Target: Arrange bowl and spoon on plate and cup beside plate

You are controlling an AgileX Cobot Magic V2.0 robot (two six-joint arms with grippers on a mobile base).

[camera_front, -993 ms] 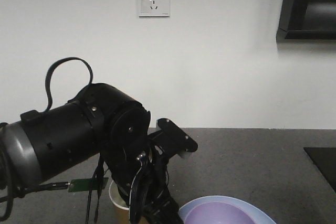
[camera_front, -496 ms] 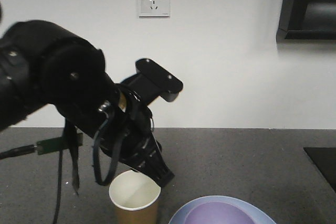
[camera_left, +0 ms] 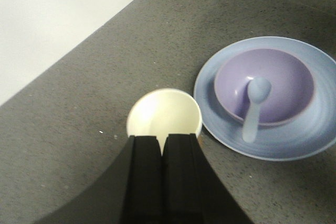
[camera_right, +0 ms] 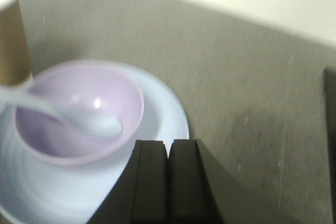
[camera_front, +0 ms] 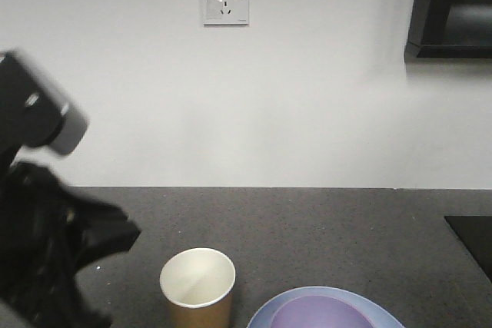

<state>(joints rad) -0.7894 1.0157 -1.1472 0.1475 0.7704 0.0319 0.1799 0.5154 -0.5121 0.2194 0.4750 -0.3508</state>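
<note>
One spoon (camera_left: 254,107), scoop inside bowl (camera_left: 283,80)

We see the lavender bowl (camera_left: 264,85) on the blue plate (camera_left: 315,135), pale spoon (camera_left: 253,107) inside it, brown cup (camera_left: 164,114) upright beside.

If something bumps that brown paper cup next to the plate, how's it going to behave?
The cup looks like thin paper and shows only its white inside, so it is probably light and would slide or tip at a small nudge. It stands upright, taller than its narrow base, which favours toppling. Its wall would likely dent if squeezed hard. The plate beside it might stop a slide.
</note>
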